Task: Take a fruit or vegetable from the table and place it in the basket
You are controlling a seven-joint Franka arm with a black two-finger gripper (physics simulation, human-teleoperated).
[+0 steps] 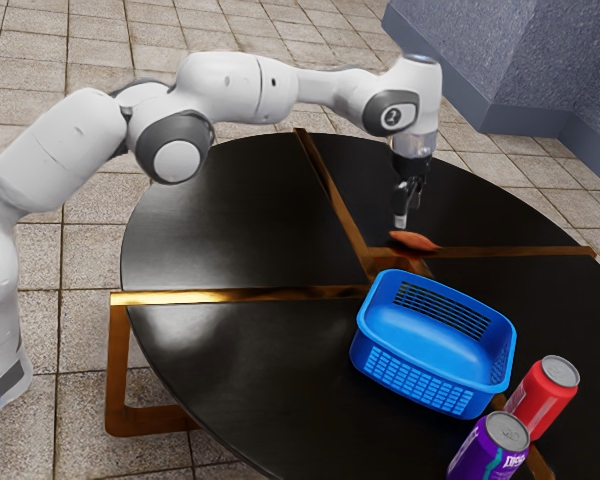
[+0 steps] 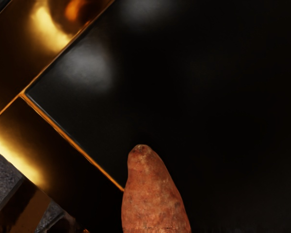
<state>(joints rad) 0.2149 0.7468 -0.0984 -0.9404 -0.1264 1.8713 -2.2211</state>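
One sweet potato (image 1: 414, 241), lying on the round black table (image 1: 215, 215), just below the downward-pointing gripper (image 1: 401, 222) in the exterior view. Very near the gripper's lower end, slightly toward the exterior view's right of it. In the wrist view, right under the hand too, with the narrow end directed outward from beneath it. Apart or together at the gripper's tips: cannot tell from either view. Reddish orange-brown in skin, mottled with duller patches and small dark specks, slightly rough-looking. Long and plump in shape, tapering to a blunt, rounded tip with a paler spot, then widening steadily toward the hand in the wrist view. Slimmer at both ends than at the middle in the exterior view, and lying on its side. Close under the gripper as well, a brass-coloured strip (image 1: 510, 252) set in the black tabletop, partly behind the sweet potato in the wrist view. Nearer the exterior camera than the gripper, and lower in that view, a blue plastic basket (image 1: 427, 392) with slotted and latticed walls, near the sweet potato but apart from it. Farther from the gripper, past the basket, a red soda can (image 1: 542, 396) and a purple soda can (image 1: 490, 450), both upright and close to each other. Above the gripper, the white arm (image 1: 242, 88), reaching in from the exterior view's left.
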